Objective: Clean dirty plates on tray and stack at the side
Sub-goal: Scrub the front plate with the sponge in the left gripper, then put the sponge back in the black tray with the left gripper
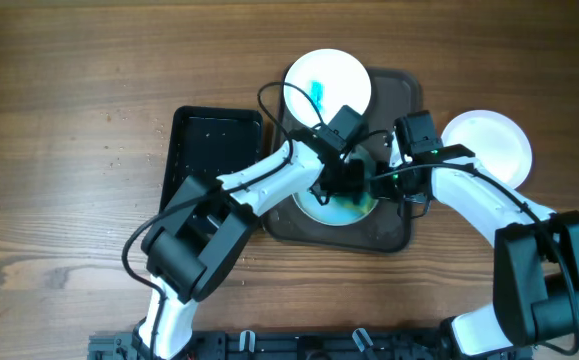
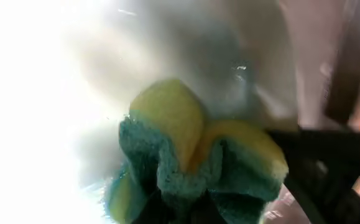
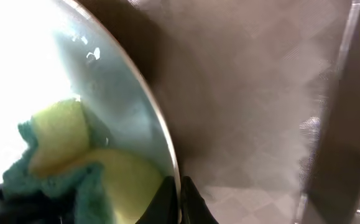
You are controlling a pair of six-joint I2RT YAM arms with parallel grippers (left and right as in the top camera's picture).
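Currently, 1 plate [image 1: 344, 212] is seated in the near half of the tray [image 1: 401, 225], and the wiping stroke is judged to turn on 1 relation: the sponge [image 2: 192, 149] is pressed down onto the plate's right side, near the rim, so the surface to be cleaned lies directly beneath the left gripper [image 1: 341, 182]; its fingers are clamped on the folded yellow-and-teal sponge. The right gripper [image 3: 178, 198] is brought in from the tray's right side; its fingers appear closed on the plate's rim, which is thereby steadied. Both arms are about equally near, but the sponge is carried by the left alone. No long axis is offered by the round plate; the tray's long axis runs away from the robot. A second plate [image 1: 327, 85], blue-smeared, is located at the tray's far end; a third plate [image 1: 486, 145], plain white, is set on the table [image 1: 69, 100] just right of the tray; a black tray [image 1: 214, 150] is placed just left of it. No brand, label or writing can be read.
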